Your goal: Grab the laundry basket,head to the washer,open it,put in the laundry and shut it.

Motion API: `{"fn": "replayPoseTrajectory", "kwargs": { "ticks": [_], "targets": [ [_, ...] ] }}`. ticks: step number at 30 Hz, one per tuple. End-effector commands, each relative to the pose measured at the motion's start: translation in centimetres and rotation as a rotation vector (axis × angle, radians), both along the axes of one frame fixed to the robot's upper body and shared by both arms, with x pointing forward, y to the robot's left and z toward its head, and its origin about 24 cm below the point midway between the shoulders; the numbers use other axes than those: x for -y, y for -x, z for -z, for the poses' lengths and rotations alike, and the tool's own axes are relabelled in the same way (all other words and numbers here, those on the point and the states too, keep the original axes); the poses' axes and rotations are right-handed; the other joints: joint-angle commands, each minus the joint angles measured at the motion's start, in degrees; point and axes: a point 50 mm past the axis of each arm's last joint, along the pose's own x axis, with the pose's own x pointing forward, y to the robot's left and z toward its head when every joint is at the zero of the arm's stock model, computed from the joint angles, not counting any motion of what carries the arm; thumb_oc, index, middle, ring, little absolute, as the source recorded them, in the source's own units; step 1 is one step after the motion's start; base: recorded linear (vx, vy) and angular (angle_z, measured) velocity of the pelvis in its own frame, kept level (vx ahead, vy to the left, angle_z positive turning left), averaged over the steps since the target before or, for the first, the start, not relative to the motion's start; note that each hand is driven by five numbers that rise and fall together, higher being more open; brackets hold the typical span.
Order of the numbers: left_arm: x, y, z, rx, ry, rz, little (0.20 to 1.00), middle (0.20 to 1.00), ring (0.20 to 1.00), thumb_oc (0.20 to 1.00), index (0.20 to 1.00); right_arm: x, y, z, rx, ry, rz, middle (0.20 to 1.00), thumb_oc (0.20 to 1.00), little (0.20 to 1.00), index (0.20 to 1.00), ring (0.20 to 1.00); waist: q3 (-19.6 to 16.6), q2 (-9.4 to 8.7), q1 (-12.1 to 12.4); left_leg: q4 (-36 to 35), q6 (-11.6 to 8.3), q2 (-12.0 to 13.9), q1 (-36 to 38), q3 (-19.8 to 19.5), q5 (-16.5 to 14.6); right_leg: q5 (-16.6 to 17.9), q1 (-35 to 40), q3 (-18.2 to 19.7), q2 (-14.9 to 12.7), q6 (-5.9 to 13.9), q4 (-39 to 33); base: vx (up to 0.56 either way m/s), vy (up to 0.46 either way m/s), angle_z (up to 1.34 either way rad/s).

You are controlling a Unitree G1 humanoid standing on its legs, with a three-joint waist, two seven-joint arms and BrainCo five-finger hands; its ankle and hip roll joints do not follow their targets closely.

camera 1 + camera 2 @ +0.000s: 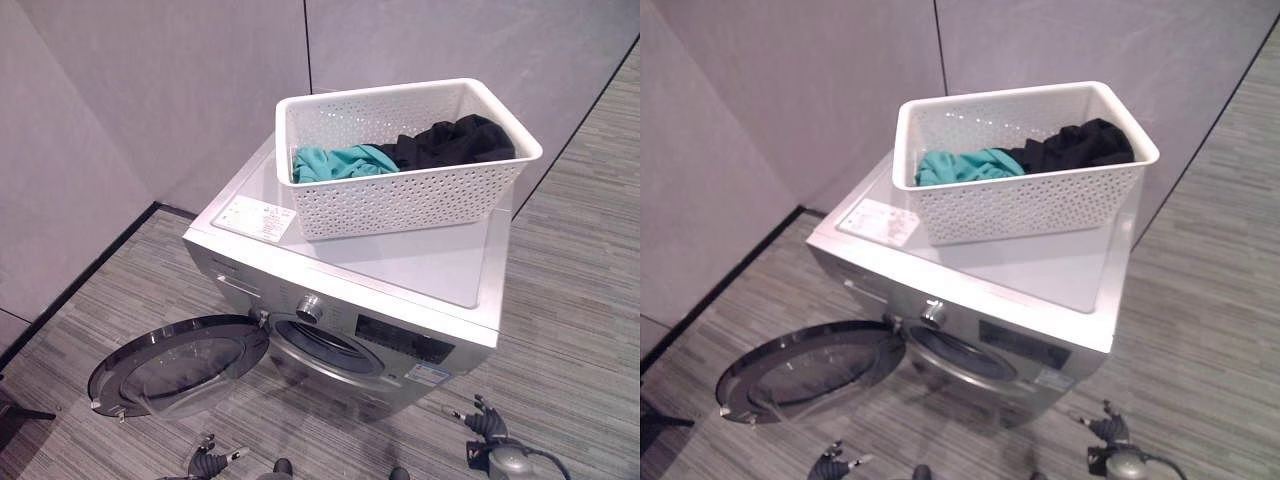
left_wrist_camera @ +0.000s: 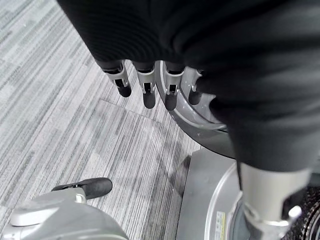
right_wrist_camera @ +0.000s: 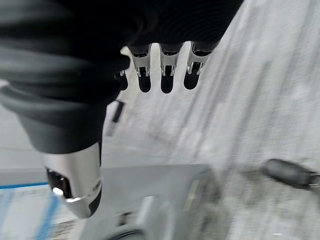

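Basket (image 1: pixel 400 190), white and perforated, sits on the washer (image 1: pixel 440 265) top in upper centre frame, holding teal cloth (image 1: pixel 335 162) and black cloth (image 1: pixel 450 140). Washer door (image 1: pixel 180 365) hangs open at lower left. Left robot hand (image 2: pixel 145 82) and right robot hand (image 3: pixel 162 70) hang low, fingers straight, holding nothing.

The washer (image 1: pixel 400 270) drum's inside is too dark to read; the basket (image 1: pixel 400 195) wall hides the laundry's (image 1: pixel 400 152) lower folds.
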Motion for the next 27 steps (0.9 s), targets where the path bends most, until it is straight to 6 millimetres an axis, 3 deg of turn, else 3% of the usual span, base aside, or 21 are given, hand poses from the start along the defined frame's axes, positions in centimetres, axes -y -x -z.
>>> {"fn": "replayPoseTrajectory", "kwargs": {
  "ticks": [1, 6, 8, 10, 13, 14, 15, 17, 18, 20, 21, 23, 24, 25, 26, 27],
  "targets": [
    [-2.0, -1.5, -0.8, 0.034, -0.056, -0.002, 1.0, 1.0, 1.0, 1.0, 1.0, -0.7, -0.1, 0.4, 0.004, -0.018, 0.039, 1.0, 1.0, 1.0, 1.0, 1.0, 1.0, -3.1, 1.13, -0.47, -0.93, 0.26, -3.88, -1.18, 1.63, 0.82, 1.94, -0.44, -5.86, 3.79, -1.17, 0.02, 0.015, -0.03],
    [-2.0, -1.1, -0.6, 0.018, -0.056, -0.018, 1.0, 1.0, 1.0, 1.0, 1.0, -0.8, 2.2, 1.4, -0.057, -0.057, 0.157, 1.0, 1.0, 1.0, 1.0, 1.0, 0.87, -2.78, 0.58, -1.07, -0.83, 0.05, -3.14, -0.45, 1.53, 1.11, 1.9, 0.05, -6.05, 3.99, -1.37, 0.0, 0.007, 0.0],
    [-2.3, -0.5, -0.5, 0.01, -0.048, -0.058, 1.0, 1.0, 1.0, 1.0, 1.0, 0.2, 2.9, 1.3, -0.024, -0.087, 0.315, 1.0, 1.0, 1.0, 1.0, 1.0, 0.73, -2.51, -0.19, -1.57, -0.73, -0.03, -2.47, 0.46, 1.42, 1.33, 1.44, 1.01, -6.17, 4.32, -1.37, 0.03, 0.041, -0.04],
    [-2.5, -0.1, -0.5, 0.004, -0.043, -0.084, 1.0, 1.0, 1.0, 1.0, 1.0, 1.4, 3.4, 1.0, 0.017, -0.09, 0.422, 1.0, 1.0, 1.0, 1.0, 1.0, 0.69, -2.52, -0.79, -1.92, -0.73, -0.05, -2.09, 1.06, 1.47, 1.34, 1.25, 1.69, -6.13, 4.45, -1.37, 0.02, 0.026, -0.27],
    [-3.2, 0.7, -0.5, -0.006, -0.038, -0.12, 1.0, 1.0, 1.0, 1.0, 1.0, 5.7, 4.2, -1.2, 0.166, -0.034, 0.621, 1.0, 1.0, 1.0, 1.0, 1.0, 0.16, -2.76, -2.15, -2.5, -0.86, 0.13, -1.38, 2.12, 1.36, 1.51, 0.77, 2.72, -5.96, 4.77, -1.37, 0.01, 0.012, -0.19],
    [-3.2, 0.7, -0.5, -0.006, -0.038, -0.12, 1.0, 1.0, 1.0, 1.0, 1.0, 5.7, 4.2, -1.2, 0.166, -0.034, 0.621, 1.0, 1.0, 1.0, 1.0, 1.0, 0.16, -2.76, -2.13, -2.5, -0.86, 0.14, -1.38, 2.14, 1.35, 1.51, 0.77, 2.73, -5.96, 4.77, -1.37, -0.01, 0.003, -0.2],
    [-3.7, 0.7, -0.7, 0.002, -0.041, -0.136, 1.0, 1.0, 1.0, 1.0, 1.0, 7.8, 3.5, -3.2, 0.273, 0.017, 0.634, 1.0, 1.0, 1.0, 1.0, 1.0, 0.12, -3.11, -2.86, -2.7, -0.85, 0.17, -1.19, 2.41, 1.27, 1.65, 0.46, 3.3, -5.89, 4.91, -1.37, -0.01, 0.002, -0.12],
    [-3.8, 0.8, -0.7, 0.001, -0.042, -0.14, 1.0, 1.0, 1.0, 1.0, 1.0, 8.7, 3.2, -4.3, 0.328, 0.055, 0.627, 1.0, 1.0, 1.0, 1.0, 1.0, 0.0, -3.26, -3.0, -2.75, -0.85, 0.21, -1.1, 2.59, 1.19, 1.7, 0.37, 3.43, -5.86, 4.97, -1.37, -0.01, -0.003, -0.06],
    [-4.1, 0.8, -0.8, 0.009, -0.045, -0.151, 1.0, 1.0, 1.0, 1.0, 1.0, 10.6, 2.4, -7.5, 0.485, 0.128, 0.618, 1.0, 1.0, 1.0, 1.0, 1.0, -0.1, -3.77, -3.84, -2.78, -0.87, 0.35, -1.08, 2.89, 1.14, 1.83, 0.16, 3.68, -5.79, 5.07, -1.37, -0.01, -0.009, -0.05],
    [-4.2, 0.8, -0.8, 0.007, -0.047, -0.145, 1.0, 1.0, 1.0, 1.0, 1.0, 11.2, 2.2, -8.7, 0.535, 0.149, 0.611, 1.0, 1.0, 1.0, 1.0, 1.0, -0.19, -3.96, -3.98, -2.78, -0.9, 0.42, -1.1, 3.0, 1.11, 1.86, 0.11, 3.81, -5.74, 5.09, -1.37, -0.02, -0.009, -0.07],
    [-4.3, 0.5, -0.9, 0.019, -0.044, -0.151, 1.0, 1.0, 1.0, 1.0, 1.0, 12.2, 1.9, -12.2, 0.687, 0.209, 0.565, 1.0, 1.0, 1.0, 1.0, 1.0, -0.26, -4.41, -4.9, -2.78, -0.91, 0.56, -1.04, 3.19, 1.05, 1.94, -0.22, 4.16, -5.62, 5.13, -1.37, -0.02, -0.012, -0.13],
    [-4.1, 0.4, -1.0, 0.028, -0.038, -0.148, 1.0, 1.0, 1.0, 1.0, 1.0, 12.7, 1.5, -15.3, 0.819, 0.277, 0.526, 1.0, 1.0, 1.0, 1.0, 1.0, -0.45, -4.6, -5.32, -2.78, -0.91, 0.69, -1.07, 3.32, 0.96, 1.91, -0.36, 4.32, -5.56, 5.18, -1.37, -0.01, -0.002, -0.16],
    [-4.0, 0.4, -0.9, 0.028, -0.037, -0.138, 1.0, 1.0, 1.0, 1.0, 1.0, 13.1, 1.0, -17.9, 0.902, 0.35, 0.482, 1.0, 1.0, 1.0, 1.0, 1.0, -0.49, -4.61, -5.57, -2.78, -0.95, 0.82, -0.75, 3.46, 0.68, 1.75, -0.2, 4.49, -5.46, 5.24, -1.37, 0.0, 0.007, -0.14],
    [-4.0, 0.3, -0.9, 0.028, -0.037, -0.138, 1.0, 1.0, 1.0, 1.0, 1.0, 13.0, 1.0, -17.9, 0.902, 0.351, 0.483, 1.0, 1.0, 1.0, 1.0, 1.0, -0.53, -4.62, -5.54, -2.78, -0.91, 0.78, -0.92, 3.44, 0.86, 1.89, -0.37, 4.51, -5.49, 5.22, -1.37, 0.01, 0.015, -0.1],
    [-3.8, 0.4, -0.9, 0.029, -0.035, -0.131, 1.0, 1.0, 1.0, 1.0, 1.0, 12.9, 0.4, -22.4, 1.058, 0.477, 0.408, 1.0, 1.0, 1.0, 1.0, 1.0, -0.85, -4.65, -5.74, -2.78, -0.79, 0.83, -0.92, 3.55, 0.74, 1.91, -0.52, 4.73, -5.43, 5.22, -1.37, 0.01, 0.014, -0.04],
    [-3.6, 0.4, -0.9, 0.028, -0.033, -0.124, 1.0, 1.0, 1.0, 1.0, 1.0, 12.9, 0.1, -24.7, 1.131, 0.553, 0.371, 1.0, 1.0, 1.0, 1.0, 1.0, -1.02, -4.71, -5.68, -2.78, -0.78, 0.87, -0.7, 3.47, 0.39, 1.67, -0.33, 4.76, -5.33, 5.27, -1.37, 0.0, 0.0, 0.0]
  ]
}}
